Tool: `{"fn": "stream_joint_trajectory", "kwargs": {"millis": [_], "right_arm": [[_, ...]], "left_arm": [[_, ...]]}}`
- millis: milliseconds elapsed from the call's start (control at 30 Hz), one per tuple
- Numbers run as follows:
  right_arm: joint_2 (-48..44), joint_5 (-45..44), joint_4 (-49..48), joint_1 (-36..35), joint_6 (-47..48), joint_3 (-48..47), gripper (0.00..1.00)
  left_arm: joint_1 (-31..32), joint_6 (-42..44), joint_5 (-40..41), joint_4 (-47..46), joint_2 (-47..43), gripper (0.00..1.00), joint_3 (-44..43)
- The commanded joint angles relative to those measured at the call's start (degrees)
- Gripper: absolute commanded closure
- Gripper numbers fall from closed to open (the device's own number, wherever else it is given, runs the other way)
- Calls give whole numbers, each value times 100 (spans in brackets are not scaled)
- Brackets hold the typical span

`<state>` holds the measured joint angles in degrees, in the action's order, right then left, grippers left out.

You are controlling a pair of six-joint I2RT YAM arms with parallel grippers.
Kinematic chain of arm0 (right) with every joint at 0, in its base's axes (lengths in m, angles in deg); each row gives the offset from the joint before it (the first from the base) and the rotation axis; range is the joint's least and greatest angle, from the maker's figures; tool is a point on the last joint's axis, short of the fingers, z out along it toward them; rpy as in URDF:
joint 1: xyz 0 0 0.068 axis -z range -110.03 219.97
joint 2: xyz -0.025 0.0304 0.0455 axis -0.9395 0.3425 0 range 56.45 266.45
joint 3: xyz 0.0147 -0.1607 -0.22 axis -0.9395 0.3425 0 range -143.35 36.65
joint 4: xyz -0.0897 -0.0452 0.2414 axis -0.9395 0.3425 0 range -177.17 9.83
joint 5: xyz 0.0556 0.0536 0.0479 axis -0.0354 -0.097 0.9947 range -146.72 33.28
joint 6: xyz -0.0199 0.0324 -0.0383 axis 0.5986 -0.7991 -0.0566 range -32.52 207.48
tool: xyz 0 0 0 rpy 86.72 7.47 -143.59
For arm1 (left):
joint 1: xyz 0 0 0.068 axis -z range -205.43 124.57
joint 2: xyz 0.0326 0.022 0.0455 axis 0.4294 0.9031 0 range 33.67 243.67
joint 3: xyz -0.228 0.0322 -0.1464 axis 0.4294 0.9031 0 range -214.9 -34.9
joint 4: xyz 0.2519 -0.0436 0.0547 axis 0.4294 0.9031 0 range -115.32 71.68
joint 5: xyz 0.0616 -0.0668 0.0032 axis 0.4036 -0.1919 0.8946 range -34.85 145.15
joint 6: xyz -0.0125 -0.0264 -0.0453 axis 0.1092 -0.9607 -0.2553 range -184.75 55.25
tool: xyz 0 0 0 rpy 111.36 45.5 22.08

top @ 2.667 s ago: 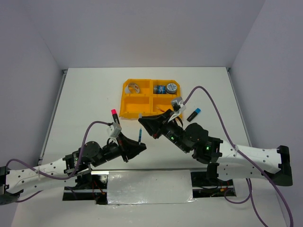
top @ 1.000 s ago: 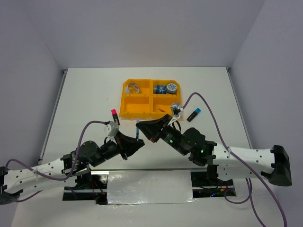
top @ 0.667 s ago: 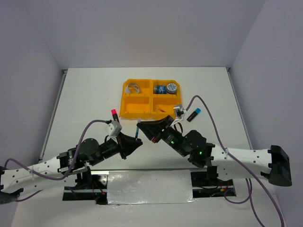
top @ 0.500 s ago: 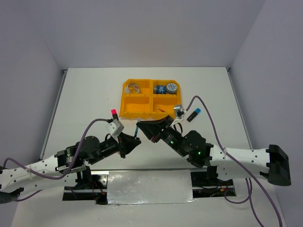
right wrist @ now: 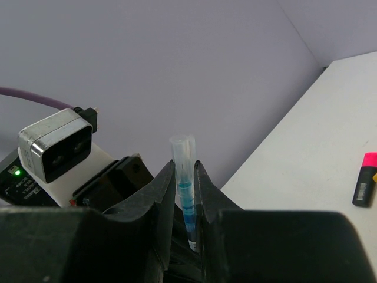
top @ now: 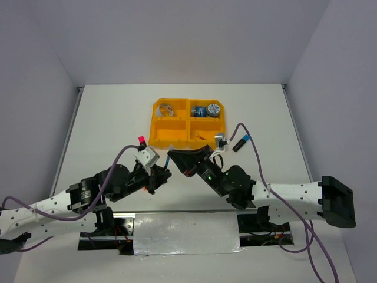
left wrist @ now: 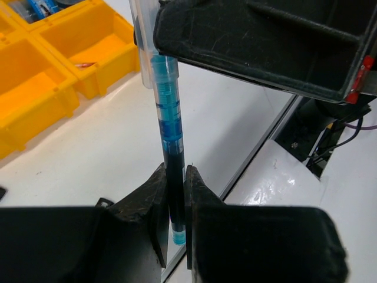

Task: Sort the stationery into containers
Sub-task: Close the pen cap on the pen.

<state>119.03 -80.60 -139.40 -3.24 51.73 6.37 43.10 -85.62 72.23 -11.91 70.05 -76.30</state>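
A thin blue pen (top: 169, 165) with a clear cap stands nearly upright above the table, held at both ends. My left gripper (top: 161, 174) is shut on its dark lower barrel (left wrist: 171, 177). My right gripper (top: 173, 158) is shut on the clear cap end (right wrist: 184, 168). The orange tray (top: 171, 142) lies behind them, with a silvery ring (top: 166, 109) in its back left compartment and tape rolls (top: 207, 110) in its back right one. A red pen (left wrist: 86, 64) lies in a front compartment.
A pink-capped black marker (top: 142, 141) lies on the table left of the tray, also in the right wrist view (right wrist: 364, 183). A blue-capped marker (top: 241, 142) lies right of the tray. The table's near edge and metal base plate (top: 185, 232) sit just below the grippers.
Both arms have shifted slightly left, with the pen still between them. Neither grip has changed.
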Motion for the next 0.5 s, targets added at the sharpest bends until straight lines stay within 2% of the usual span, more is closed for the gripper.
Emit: {"fn": "stream_joint_trajectory", "kwargs": {"millis": [0, 267, 467], "right_arm": [[693, 789, 2085, -501, 6, 436, 100], [633, 700, 2050, -572, -99, 462, 100], [-149, 525, 2849, -563, 50, -38, 99]], "left_arm": [[-68, 557, -65, -2492, -87, 100, -939], [-182, 425, -82, -2290, -35, 100, -931], [-182, 223, -626, -2597, -8, 100, 123]]}}
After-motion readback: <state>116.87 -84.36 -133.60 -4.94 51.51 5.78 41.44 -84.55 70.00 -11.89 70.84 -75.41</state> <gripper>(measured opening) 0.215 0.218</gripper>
